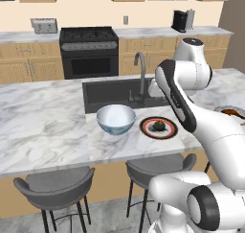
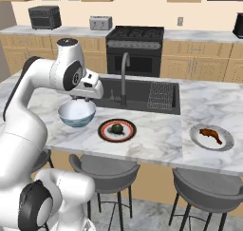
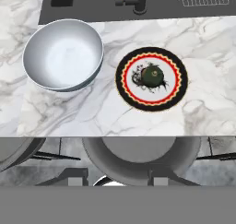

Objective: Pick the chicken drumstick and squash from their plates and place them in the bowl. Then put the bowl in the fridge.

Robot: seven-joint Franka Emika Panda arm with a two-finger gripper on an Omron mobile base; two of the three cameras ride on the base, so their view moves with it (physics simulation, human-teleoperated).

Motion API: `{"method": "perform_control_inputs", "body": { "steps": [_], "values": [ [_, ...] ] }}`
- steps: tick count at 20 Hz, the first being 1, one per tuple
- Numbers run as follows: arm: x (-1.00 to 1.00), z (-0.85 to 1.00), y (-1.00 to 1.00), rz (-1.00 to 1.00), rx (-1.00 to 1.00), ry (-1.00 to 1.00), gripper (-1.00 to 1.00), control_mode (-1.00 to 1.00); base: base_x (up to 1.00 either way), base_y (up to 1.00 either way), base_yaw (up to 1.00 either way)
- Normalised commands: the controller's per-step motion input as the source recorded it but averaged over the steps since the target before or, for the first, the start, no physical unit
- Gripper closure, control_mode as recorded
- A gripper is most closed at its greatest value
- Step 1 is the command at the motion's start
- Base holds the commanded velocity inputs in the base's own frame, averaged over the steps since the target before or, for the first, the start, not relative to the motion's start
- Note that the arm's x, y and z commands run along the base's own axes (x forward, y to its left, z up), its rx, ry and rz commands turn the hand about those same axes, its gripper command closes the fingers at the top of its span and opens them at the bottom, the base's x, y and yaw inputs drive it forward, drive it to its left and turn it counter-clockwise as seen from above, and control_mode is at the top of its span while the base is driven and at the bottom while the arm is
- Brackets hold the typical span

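The bowl point(image 1: 116, 118) point(image 2: 77, 113) point(image 3: 63, 55) stands empty on the marble island, in front of the sink. To its right, the dark green squash point(image 1: 159, 126) point(image 2: 116, 128) point(image 3: 152, 75) sits on the red-rimmed plate point(image 1: 168, 133) point(image 2: 129, 135) point(image 3: 179, 94). Farther right, the brown chicken drumstick point(image 2: 211, 134) point(image 1: 233, 113) lies on the light grey plate point(image 2: 228, 142). My gripper point(image 3: 119, 177) hangs high over the island's front edge and looks down between bowl and squash. Its fingers point(image 3: 76, 175) are apart with nothing between them. The fridge is out of view.
A dark sink point(image 1: 109, 97) with a tall faucet point(image 1: 142, 71) point(image 2: 124, 73) lies behind the bowl, with a wire rack point(image 2: 161, 96) in its right half. Grey stools point(image 1: 55, 186) point(image 2: 104, 170) stand under the island's front edge. A stove point(image 1: 88, 52) is at the back wall.
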Motion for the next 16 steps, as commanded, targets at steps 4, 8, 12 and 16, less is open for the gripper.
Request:
{"method": "perform_control_inputs", "body": {
  "steps": [4,8,12,16],
  "values": [
    [0.0,-0.05,-0.03,0.0,-0.04,0.0,-1.0,-1.0,0.0,0.0,0.0],
    [0.02,-0.12,-0.25,0.06,-0.01,-0.02,-1.0,-1.0,0.0,0.0,0.0],
    [0.04,-0.12,-0.35,0.2,0.0,0.0,-1.0,-1.0,0.0,0.0,0.0],
    [0.08,-0.17,-0.34,0.23,-0.03,0.0,-1.0,-1.0,0.0,0.0,0.0]
  ]
}}
